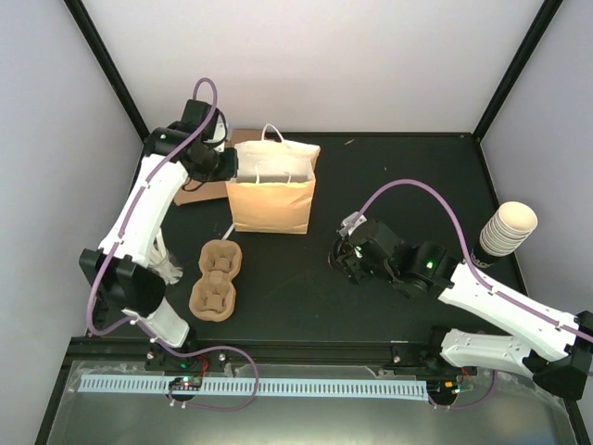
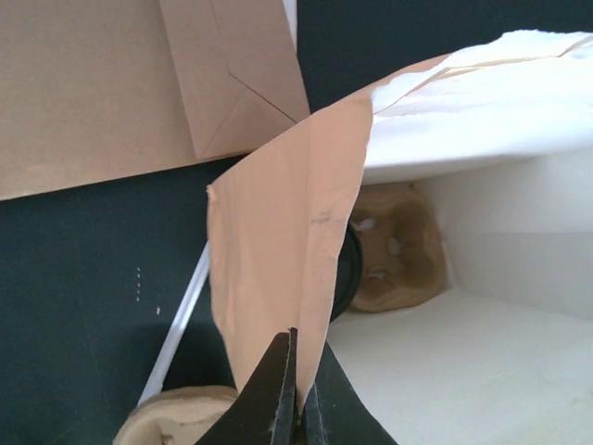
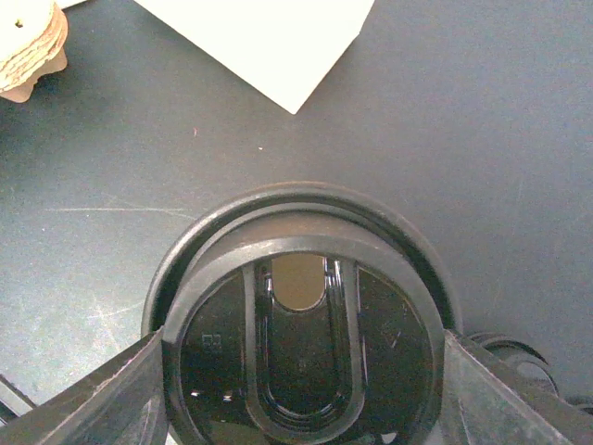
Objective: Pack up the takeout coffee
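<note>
**Left arm props the bag open while the right arm grips a coffee**

At far left, the left gripper (image 2: pixel 296 362) is pinched flat on the left lip of the brown paper bag (image 1: pixel 271 195), drawing it aside and holding the mouth wide for loading. Inside the bag's white lining sits a pulp cup tray (image 2: pixel 400 243). A dark round shape at its left edge may be a coffee already packed, though the flap hides most of it. A second pulp tray (image 1: pixel 215 276) lies on the table (image 1: pixel 398 176) near-left of the bag. To the right, well apart from the bag, the right gripper (image 3: pixel 301 394) has its fingers (image 3: pixel 102 399) pressed against both sides of a black-lidded coffee cup (image 3: pixel 301 315) raised off the table, a hold suited to carrying it level. Another black lid (image 3: pixel 514 357) shows just beside it. A stack of cream paper cups (image 1: pixel 508 227) stands at far right.
</note>
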Controlling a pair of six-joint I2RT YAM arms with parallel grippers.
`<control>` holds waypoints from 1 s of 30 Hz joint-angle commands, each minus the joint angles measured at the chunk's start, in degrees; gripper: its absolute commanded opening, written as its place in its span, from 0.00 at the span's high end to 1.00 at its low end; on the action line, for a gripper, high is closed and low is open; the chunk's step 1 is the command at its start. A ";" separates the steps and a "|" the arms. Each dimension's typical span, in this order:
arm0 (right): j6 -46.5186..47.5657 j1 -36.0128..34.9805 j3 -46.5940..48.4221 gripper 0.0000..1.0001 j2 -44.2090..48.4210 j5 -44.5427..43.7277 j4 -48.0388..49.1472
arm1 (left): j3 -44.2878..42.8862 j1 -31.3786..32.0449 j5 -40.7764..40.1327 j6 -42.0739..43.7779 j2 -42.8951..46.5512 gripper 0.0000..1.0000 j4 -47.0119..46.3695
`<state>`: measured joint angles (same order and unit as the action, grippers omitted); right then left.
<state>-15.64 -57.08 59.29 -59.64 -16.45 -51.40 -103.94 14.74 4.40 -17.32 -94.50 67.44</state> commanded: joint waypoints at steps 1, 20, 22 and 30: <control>-1.33 0.34 -0.58 0.40 0.44 -2.18 1.72 | 1.50 1.08 4.32 -1.10 5.92 0.98 1.65; -6.93 2.17 3.00 0.44 3.24 -12.73 -7.97 | 18.67 9.06 15.37 -7.27 23.16 0.98 -3.50; -6.97 2.28 3.20 0.45 3.52 -12.75 -8.62 | 20.67 9.96 16.03 -8.44 24.55 0.99 -4.43; -6.86 2.56 3.47 0.45 3.73 -13.26 -9.45 | 24.91 14.33 19.30 -13.37 27.19 0.98 -6.90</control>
<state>-21.61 -54.92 61.06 -56.71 -27.14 -59.96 -79.22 26.72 20.62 -26.85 -68.79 63.59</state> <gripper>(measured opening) 0.735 0.021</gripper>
